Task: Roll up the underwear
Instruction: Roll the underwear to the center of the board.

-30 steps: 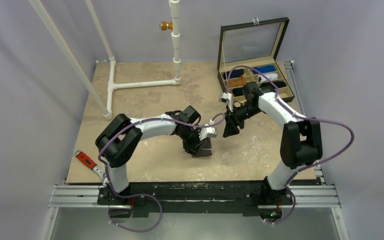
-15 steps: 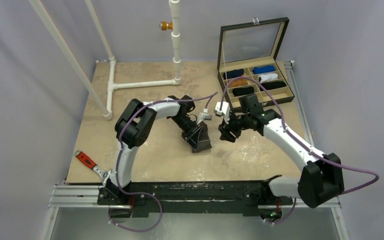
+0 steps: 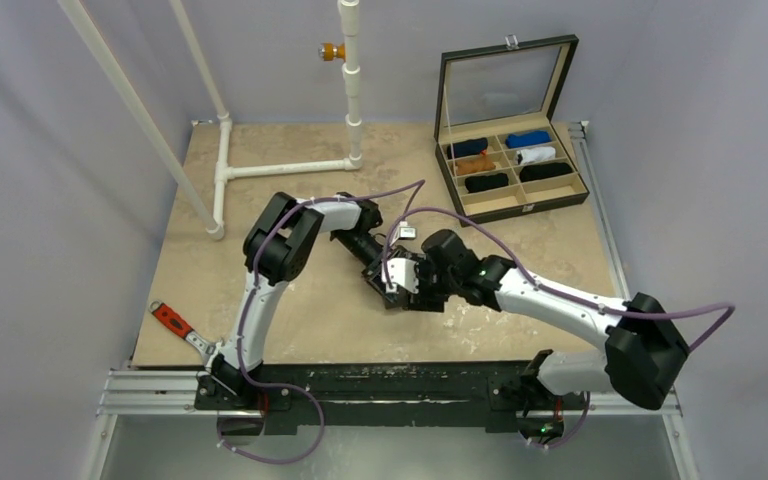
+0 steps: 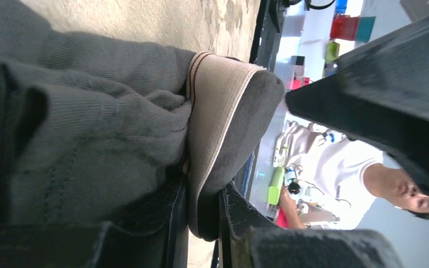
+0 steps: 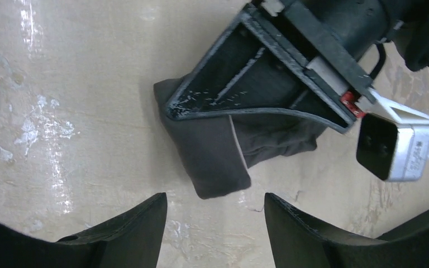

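Read the overhead view as a clock face centred on the tabletop, with 6 o'clock at the arm bases. Nearest, a red-handled tool lies by the edge at 8 o'clock, well apart from everything else.

Just toward 5 o'clock of centre sits the underwear, a charcoal-grey bundle resting on the tabletop and folded over itself. Its pale tan waistband curls round the outer fold. The left pincer extends in from 11 o'clock and lies over the bundle. In the right wrist view one of its fingers covers the upper part of the fabric, and a dark flap sticks out past the tip toward 6 o'clock. In its own camera the cloth fills the space against one finger, and the other finger's tip stands just beside the waistband. It is actually pinching the cloth. The right pincer extends in from 3 o'clock and hangs over the same spot, spread wide, with only bare tabletop in the gap.

Farther off, a white pipe frame lies at 11 o'clock, and an orange valve sits on its upright. At 1 o'clock stands a box with its lid raised, holding navy, blue, orange, white and black rolls in separate compartments.
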You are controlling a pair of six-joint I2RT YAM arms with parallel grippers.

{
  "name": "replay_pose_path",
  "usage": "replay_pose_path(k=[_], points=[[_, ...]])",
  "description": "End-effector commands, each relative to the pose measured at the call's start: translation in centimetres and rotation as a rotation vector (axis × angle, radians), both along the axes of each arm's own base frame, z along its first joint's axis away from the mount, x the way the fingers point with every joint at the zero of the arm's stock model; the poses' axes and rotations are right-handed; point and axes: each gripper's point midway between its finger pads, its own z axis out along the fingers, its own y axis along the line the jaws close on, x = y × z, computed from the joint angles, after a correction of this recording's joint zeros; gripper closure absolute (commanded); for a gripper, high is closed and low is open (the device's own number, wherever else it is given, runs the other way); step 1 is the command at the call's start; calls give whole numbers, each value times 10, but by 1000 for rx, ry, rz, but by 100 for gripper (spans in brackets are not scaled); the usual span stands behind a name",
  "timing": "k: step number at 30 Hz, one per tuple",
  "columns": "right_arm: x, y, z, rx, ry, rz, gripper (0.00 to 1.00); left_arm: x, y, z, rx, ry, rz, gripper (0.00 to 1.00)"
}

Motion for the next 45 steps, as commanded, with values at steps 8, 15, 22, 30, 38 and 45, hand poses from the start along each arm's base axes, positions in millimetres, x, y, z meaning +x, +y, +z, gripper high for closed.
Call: replay_pose_path(k=[8, 15, 22, 30, 38, 45], points=[[2, 23, -28, -116, -184, 105, 38, 3, 0, 2, -4, 86, 26, 100], [1, 32, -48, -165, -188, 134, 42, 3, 0, 1, -3, 102, 23, 100], [-8, 35, -66, -203, -116, 166, 71, 3, 0, 4, -7, 109, 20, 100], [-42, 25, -83, -274, 103, 197, 100, 5, 6, 10, 55, 57, 10, 79], [-70, 20, -88, -316, 299, 192, 100, 18, 25, 20, 164, -119, -7, 46], [-86, 16, -94, -324, 393, 181, 100, 30, 46, 31, 242, -255, -12, 41]])
